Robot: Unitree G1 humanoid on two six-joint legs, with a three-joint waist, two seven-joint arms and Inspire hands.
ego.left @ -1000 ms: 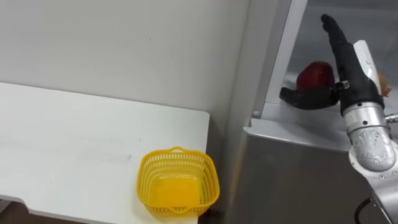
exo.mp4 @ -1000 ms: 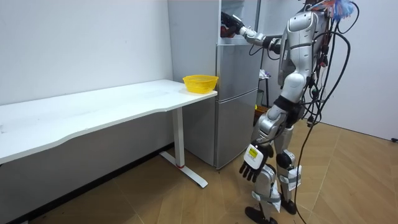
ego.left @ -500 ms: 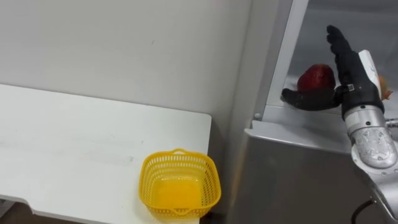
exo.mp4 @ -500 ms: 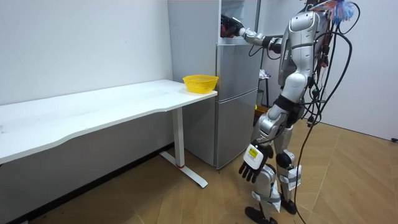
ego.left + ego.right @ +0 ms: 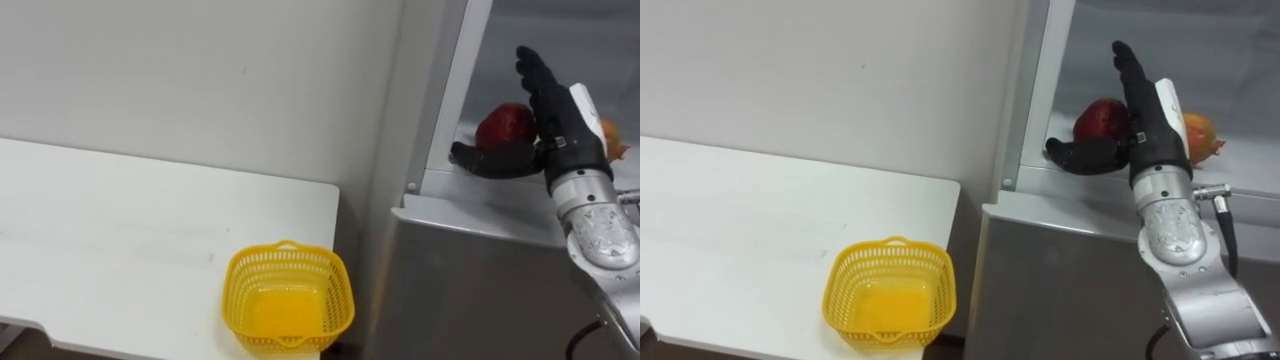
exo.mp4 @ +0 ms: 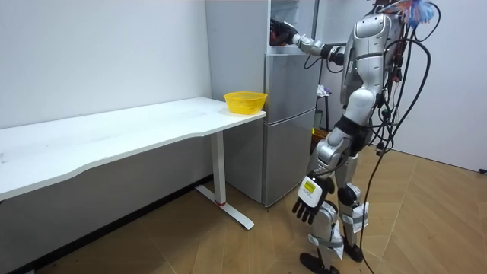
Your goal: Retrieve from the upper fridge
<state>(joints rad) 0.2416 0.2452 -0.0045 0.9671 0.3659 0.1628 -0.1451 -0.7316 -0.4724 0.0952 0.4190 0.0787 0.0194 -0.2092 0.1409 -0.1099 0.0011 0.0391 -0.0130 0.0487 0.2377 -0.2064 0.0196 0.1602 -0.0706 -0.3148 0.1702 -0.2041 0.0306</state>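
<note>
basket on table, fridge right, fruit inside

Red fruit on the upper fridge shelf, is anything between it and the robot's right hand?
Nothing visible. The open right hand is beside the red fruit, thumb stretched across its front; an orange fruit lies on the hand's far side.

The basket is woven in bright yellow lattice, and the tabletop is finished in plain white. The fridge is clad in grey. A red fruit and an orange fruit are seen. The fingers of the right hand are coloured black.
</note>
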